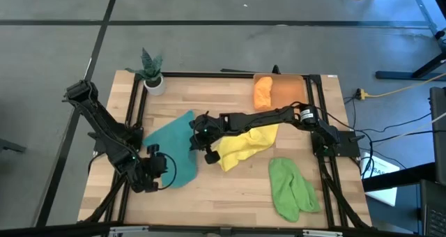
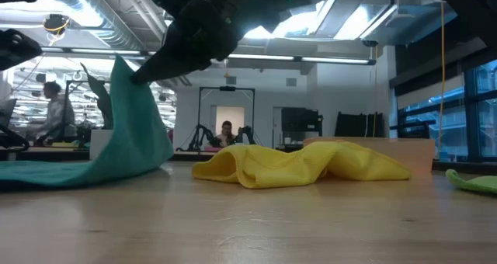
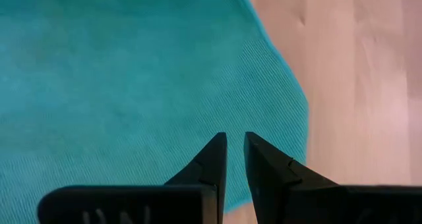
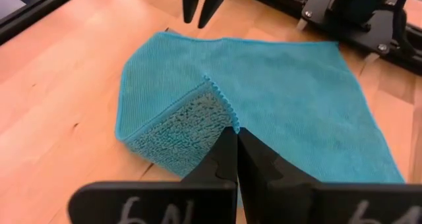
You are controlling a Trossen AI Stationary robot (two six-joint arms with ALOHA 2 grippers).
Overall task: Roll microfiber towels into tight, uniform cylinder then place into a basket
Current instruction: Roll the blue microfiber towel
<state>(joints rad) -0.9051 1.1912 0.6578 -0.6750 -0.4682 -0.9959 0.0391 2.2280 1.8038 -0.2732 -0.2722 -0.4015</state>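
Right tool (image 4: 236, 141), reaching across the table, pinches the teal towel's (image 1: 171, 143) lifted edge.

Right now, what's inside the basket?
One rolled orange towel lies at the left end of the basket. The rest looks bare; anything under the roll is hidden.

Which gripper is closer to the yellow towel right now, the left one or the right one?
Right. The right gripper, pinching a lifted corner of the teal towel, sits just beside the yellow towel. The left gripper is at the teal towel's far edge, farther away.
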